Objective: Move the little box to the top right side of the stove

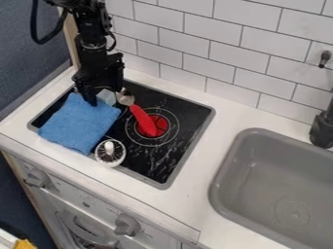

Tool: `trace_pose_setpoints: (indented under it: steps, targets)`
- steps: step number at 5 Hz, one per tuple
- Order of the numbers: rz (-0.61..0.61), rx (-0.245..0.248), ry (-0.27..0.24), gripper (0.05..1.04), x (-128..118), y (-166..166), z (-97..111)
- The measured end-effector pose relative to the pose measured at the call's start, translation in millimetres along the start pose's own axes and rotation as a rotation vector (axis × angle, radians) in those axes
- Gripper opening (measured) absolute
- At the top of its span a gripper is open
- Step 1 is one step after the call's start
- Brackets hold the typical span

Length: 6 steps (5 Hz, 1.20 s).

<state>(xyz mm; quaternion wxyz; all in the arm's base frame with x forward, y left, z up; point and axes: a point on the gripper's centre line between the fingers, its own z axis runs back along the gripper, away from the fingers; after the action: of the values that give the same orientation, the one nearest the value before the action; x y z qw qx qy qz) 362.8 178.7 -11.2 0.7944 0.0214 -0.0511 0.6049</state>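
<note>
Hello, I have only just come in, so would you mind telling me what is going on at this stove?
A black robot arm has its pincer down at the small pale box, near the upper left of the stove; I can't tell whether it has a grip. The box sits between a blue cloth and the head of a red-handled spoon, not yet at the stove's top right side.

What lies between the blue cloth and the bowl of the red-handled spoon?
In the camera view, the little pale box lies between the cloth and the spoon.
</note>
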Motion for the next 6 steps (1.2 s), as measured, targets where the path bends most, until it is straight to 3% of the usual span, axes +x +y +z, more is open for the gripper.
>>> trace_pose_setpoints:
  steps: [2, 5, 6]
  targets:
    - [-0.017, 0.009, -0.015, 0.448, -7.2, -12.0, -4.5]
    - [0.003, 0.032, -0.058, 0.446, -2.3, -17.2, -6.6]
    - [0.0, 0.032, -0.04, 0.446, -10.7, -9.5, -3.4]
